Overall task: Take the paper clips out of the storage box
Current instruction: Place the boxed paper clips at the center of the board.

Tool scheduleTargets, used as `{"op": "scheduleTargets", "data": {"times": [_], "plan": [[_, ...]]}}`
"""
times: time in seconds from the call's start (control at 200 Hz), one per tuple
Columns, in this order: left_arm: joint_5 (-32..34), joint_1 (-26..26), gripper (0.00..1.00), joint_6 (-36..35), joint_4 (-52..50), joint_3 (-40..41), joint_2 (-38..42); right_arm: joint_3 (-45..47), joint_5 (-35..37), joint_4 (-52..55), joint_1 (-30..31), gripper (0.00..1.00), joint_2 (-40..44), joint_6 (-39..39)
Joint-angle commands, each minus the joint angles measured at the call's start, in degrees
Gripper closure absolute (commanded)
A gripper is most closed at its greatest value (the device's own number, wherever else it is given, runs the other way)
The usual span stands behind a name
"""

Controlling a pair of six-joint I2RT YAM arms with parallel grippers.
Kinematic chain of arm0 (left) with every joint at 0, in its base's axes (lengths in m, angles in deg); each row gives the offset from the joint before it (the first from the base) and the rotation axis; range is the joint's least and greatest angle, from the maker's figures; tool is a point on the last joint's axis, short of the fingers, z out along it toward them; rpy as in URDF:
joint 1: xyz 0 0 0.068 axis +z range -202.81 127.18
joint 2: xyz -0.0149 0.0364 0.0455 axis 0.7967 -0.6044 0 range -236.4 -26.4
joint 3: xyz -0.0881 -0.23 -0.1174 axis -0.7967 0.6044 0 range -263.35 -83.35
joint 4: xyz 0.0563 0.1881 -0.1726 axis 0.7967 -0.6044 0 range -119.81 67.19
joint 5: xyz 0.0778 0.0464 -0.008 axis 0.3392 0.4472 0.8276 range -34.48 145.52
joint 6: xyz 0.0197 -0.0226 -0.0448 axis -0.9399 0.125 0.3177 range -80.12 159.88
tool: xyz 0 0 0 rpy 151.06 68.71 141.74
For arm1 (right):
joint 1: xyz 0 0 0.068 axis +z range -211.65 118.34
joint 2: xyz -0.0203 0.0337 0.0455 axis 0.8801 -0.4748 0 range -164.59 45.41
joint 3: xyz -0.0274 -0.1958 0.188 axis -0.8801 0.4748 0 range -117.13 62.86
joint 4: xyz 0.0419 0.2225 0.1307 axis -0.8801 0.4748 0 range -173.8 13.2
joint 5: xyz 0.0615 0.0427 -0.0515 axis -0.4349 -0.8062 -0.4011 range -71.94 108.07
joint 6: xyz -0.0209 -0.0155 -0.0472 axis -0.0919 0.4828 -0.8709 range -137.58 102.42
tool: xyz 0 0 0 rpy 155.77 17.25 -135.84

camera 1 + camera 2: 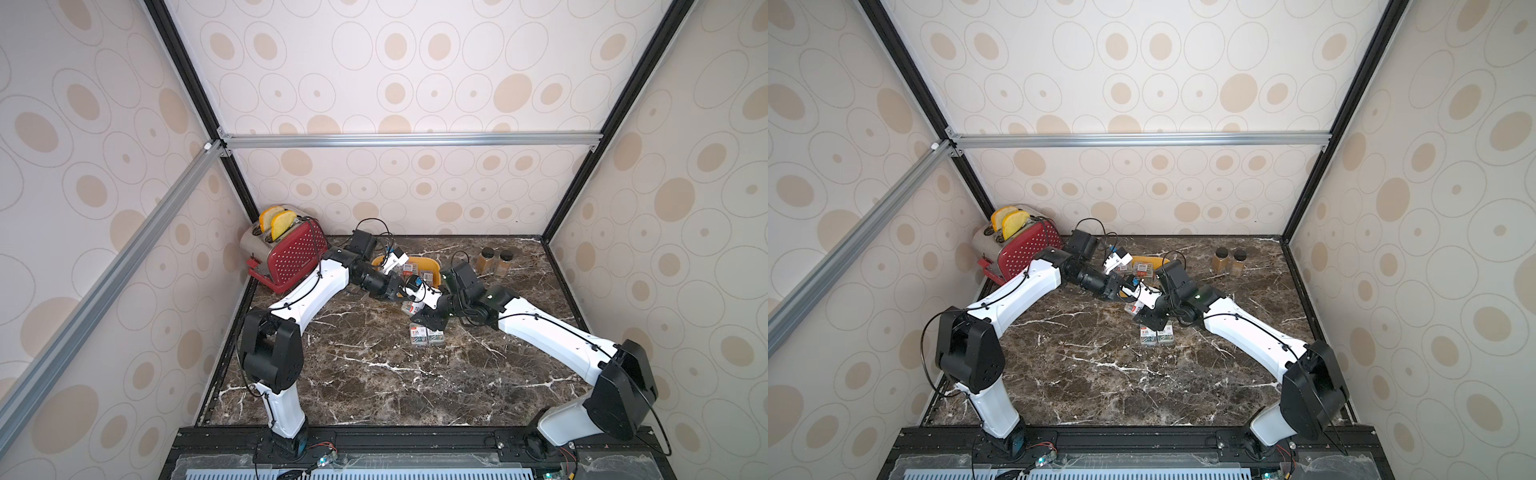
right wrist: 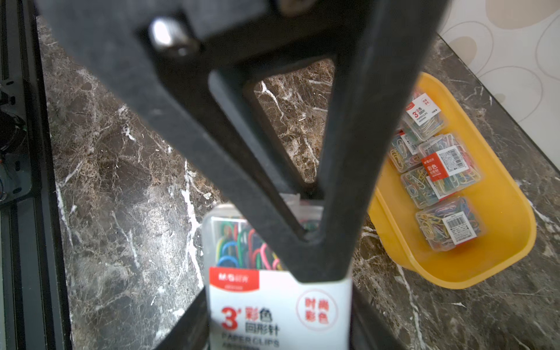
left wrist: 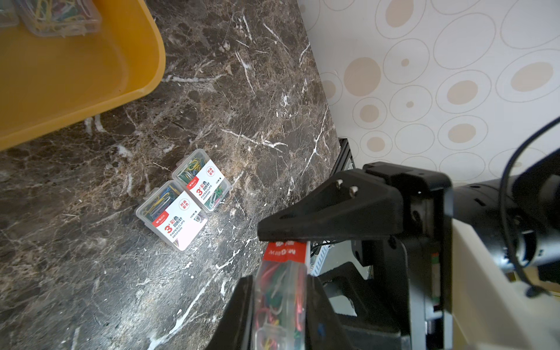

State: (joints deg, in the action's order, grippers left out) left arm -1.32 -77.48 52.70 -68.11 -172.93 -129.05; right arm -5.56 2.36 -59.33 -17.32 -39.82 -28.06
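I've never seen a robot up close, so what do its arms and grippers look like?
The left arm and right arm have smooth white shells between bulky black joints, with a thin black cable tied along each. The left gripper and right gripper have matte black, wedge-shaped fingers fastened with silver screws.

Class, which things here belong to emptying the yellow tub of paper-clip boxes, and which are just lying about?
Job: yellow storage tub; clip boxes inside it; two clip boxes on the marble; held clip box.
Lying about: red toaster with bread slices; two brown black-capped jars.
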Motion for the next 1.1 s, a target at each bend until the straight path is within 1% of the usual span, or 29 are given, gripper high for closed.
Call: {"op": "scheduleTargets", "data": {"times": [0.0, 0.07, 0.095, 0.125, 0.185, 0.26, 0.381, 0.426, 0.446, 0.506, 0.701, 0.791, 0.906, 1.097], "plan": [[0.44, -0.38, 0.68, 1.64, 1.7, -0.72, 0.73, -1.1, 2.43, 1.8, 0.03, 0.86, 1.26, 2.97], [1.05, -0.36, 0.64, 2.2, 2.16, -1.04, 0.78, -0.69, 2.66, 1.91, -0.13, 0.89, 2.16, 3.84], [1.34, -0.33, 0.61, 2.68, 2.72, -0.99, 1.0, -0.45, 2.78, 1.89, -0.32, 0.9, 2.53, 4.15], [1.93, -0.25, 0.55, 3.19, 3.4, -0.86, 1.23, -0.22, 2.74, 1.97, -0.48, 0.92, 2.9, 4.58], [2.8, -0.17, 0.51, 4.08, 4.46, -0.76, 1.53, 0.25, 2.62, 2.24, -0.98, 0.93, 3.68, 5.45], [4.11, 0.16, 0.43, 5.59, 6.04, -0.47, 2.0, 0.79, 2.04, 2.89, -1.88, 0.94, 4.48, 6.63], [6.38, 0.83, 0.36, 7.41, 8.05, -0.34, 2.58, 1.59, 1.08, 4.29, -3.89, 0.98, 5.91, 9.04], [7.05, 1.26, 0.35, 8.31, 8.62, 0.06, 2.95, 1.87, 0.7, 5.04, -4.54, 0.98, 6.46, 9.55], [7.3, 1.44, 0.34, 8.9, 10.75, 0.35, 3.18, 1.97, 0.59, 5.41, -4.82, 0.99, 6.63, 9.81], [8.64, 2.16, 0.32, 10.62, 12.9, 1.27, 3.87, 2.42, 0.79, 6.27, -5.56, 1.0, 7.33, 10.35], [12.52, 3.83, 0.29, 14.12, 16.41, 2.89, 5.09, 3.96, 2.11, 9.53, -8.13, 1.0, 7.77, 13.42], [13.86, 3.98, 0.29, 14.47, 17.03, 3.44, 5.53, 3.47, 2.21, 12.8, -10.11, 1.0, 5.6, 15.73], [14.47, 3.94, 0.29, 14.78, 17.17, 4.64, 5.6, 4.01, 2.31, 13.45, -12.01, 1.0, 2.98, 18.68], [14.74, 3.95, 0.3, 14.94, 17.46, 7.34, 6.73, 4.11, 6.91, 12.67, -12.39, 1.0, -2.92, 24.46]]}}
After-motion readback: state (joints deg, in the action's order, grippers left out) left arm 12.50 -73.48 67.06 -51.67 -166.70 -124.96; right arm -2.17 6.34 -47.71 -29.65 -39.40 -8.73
